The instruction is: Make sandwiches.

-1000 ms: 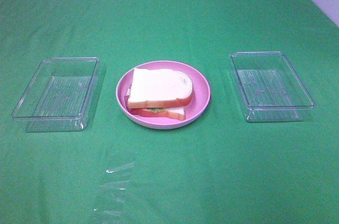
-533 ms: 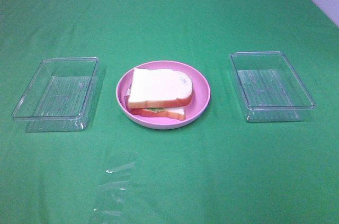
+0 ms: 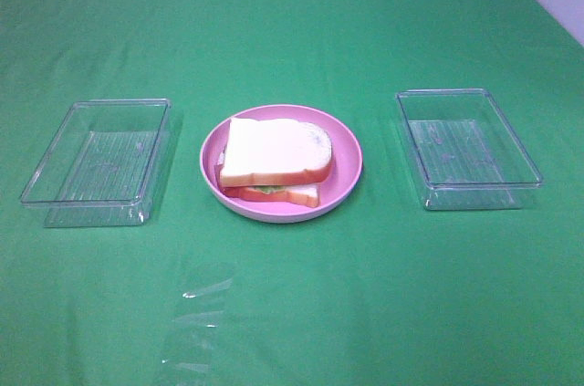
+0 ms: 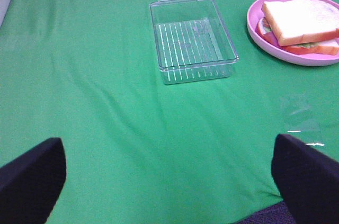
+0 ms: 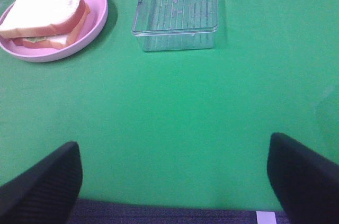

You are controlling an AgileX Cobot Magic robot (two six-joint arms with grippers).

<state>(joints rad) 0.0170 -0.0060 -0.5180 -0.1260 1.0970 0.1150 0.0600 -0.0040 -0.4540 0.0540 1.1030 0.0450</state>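
Observation:
A stacked sandwich [image 3: 274,160] of white bread with orange-brown crust lies on a round pink plate [image 3: 349,160] mid-table, a bit of green lettuce peeking out between the slices. The sandwich [image 4: 302,23] and plate [image 4: 253,23] show in the left wrist view, and the sandwich [image 5: 45,16] on its plate [image 5: 98,15] in the right wrist view too. My left gripper [image 4: 169,173] is open, well back from the plate, nothing between its fingers [image 4: 32,176]. My right gripper [image 5: 175,179] is open and empty too, fingers [image 5: 304,173] wide apart. Neither gripper appears in the high view.
Clear plastic trays stand either side of the plate: one on the left [image 3: 98,162] [image 4: 192,38], one on the right [image 3: 465,147] [image 5: 177,9]. Both look empty. A green cloth [image 3: 292,295] covers the table, with a shiny patch [image 3: 201,304] near the front.

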